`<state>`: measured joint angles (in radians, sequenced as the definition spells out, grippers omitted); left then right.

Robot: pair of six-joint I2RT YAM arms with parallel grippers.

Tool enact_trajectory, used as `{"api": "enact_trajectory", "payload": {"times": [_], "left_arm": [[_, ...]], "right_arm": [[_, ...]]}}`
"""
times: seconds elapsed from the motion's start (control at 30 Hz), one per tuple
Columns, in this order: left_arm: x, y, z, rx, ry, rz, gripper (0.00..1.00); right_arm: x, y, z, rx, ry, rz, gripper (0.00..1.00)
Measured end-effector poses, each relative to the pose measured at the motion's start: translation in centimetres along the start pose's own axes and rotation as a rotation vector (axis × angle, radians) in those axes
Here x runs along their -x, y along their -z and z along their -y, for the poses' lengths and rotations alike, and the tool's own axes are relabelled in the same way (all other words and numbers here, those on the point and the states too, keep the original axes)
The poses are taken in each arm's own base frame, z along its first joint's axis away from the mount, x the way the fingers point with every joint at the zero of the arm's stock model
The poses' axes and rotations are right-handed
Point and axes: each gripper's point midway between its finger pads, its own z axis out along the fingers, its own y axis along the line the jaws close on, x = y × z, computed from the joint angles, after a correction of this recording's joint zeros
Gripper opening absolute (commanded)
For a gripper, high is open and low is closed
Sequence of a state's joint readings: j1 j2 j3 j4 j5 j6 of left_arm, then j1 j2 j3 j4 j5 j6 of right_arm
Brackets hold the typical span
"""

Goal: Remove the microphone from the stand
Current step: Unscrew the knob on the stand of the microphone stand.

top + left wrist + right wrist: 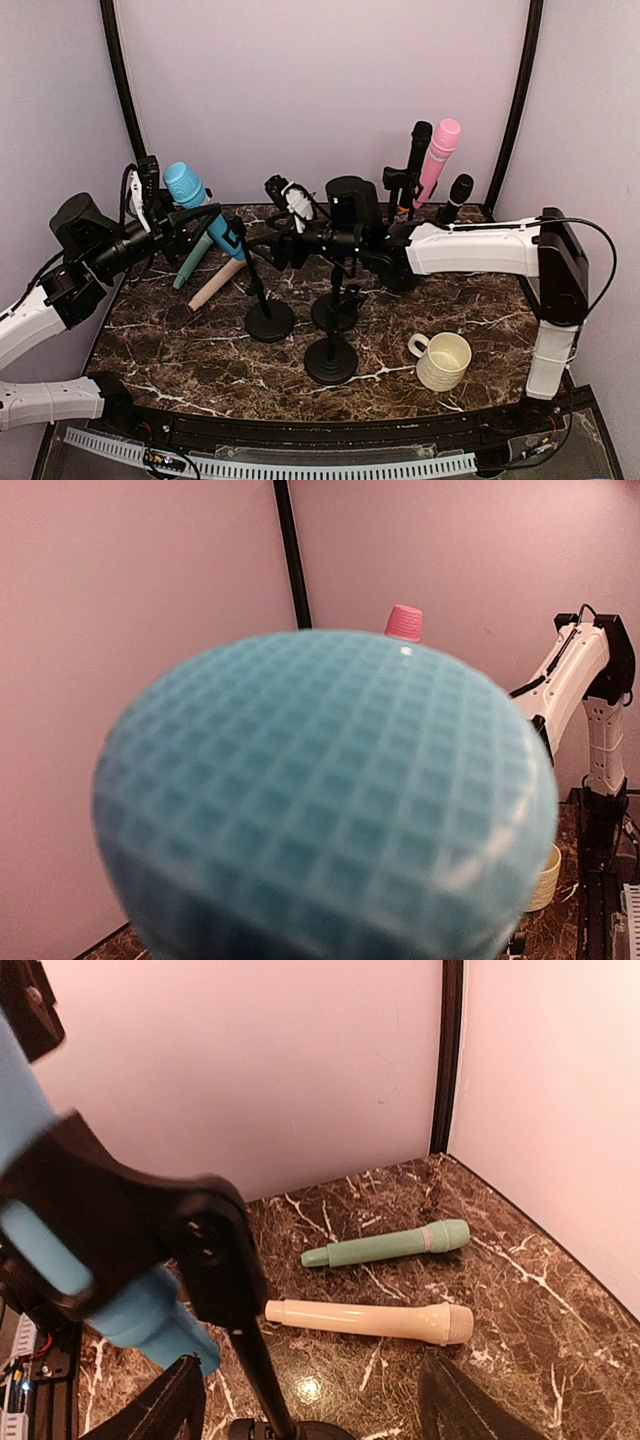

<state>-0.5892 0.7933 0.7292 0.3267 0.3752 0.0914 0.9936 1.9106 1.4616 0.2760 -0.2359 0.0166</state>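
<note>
- Left gripper [190, 216] clamps the blue microphone [184, 184] just under its head.
- The microphone's shaft sits tilted in the stand's [270, 320] clip [232, 238].
- Right gripper [305, 1405], fingers spread wide, straddles the stand's pole, gripping nothing.
- Cream mug [443, 360] stands upright on the marble table [200, 370], right of the stands.
</note>
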Motion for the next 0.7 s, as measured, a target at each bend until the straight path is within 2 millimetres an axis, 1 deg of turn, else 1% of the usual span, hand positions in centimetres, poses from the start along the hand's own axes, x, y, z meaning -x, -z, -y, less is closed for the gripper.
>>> {"api": "enact_trajectory", "payload": {"times": [0.07,0.17,0.23,0.33,0.43,0.5,0.7], "left_arm": [[0.0,0.0,-0.1,0.010,-0.005,-0.001,0.10],[-0.1,0.0,-0.2,0.019,-0.006,-0.002,0.10],[0.0,0.0,-0.2,0.021,-0.005,-0.002,0.10],[0.0,-0.1,-0.2,0.024,-0.005,-0.002,0.10],[-0.1,-0.1,-0.4,0.031,-0.004,-0.003,0.10],[0.0,-0.1,-0.4,0.036,-0.004,-0.003,0.10],[0.0,-0.1,-0.6,0.049,-0.003,-0.003,0.10]], "right_arm": [[1.7,1.5,-0.4,0.003,0.000,0.031,0.78],[3.8,3.5,-1.1,0.012,-0.001,0.069,0.79],[4.9,4.7,-1.5,0.018,-0.013,0.087,0.79],[5.8,5.7,-2.2,0.025,-0.055,0.097,0.79],[5.8,6.1,-2.9,0.008,-0.134,0.081,0.78],[5.4,5.9,-3.8,-0.010,-0.185,0.059,0.75],[2.1,5.1,-7.7,-0.108,-0.390,-0.043,0.72]]}}
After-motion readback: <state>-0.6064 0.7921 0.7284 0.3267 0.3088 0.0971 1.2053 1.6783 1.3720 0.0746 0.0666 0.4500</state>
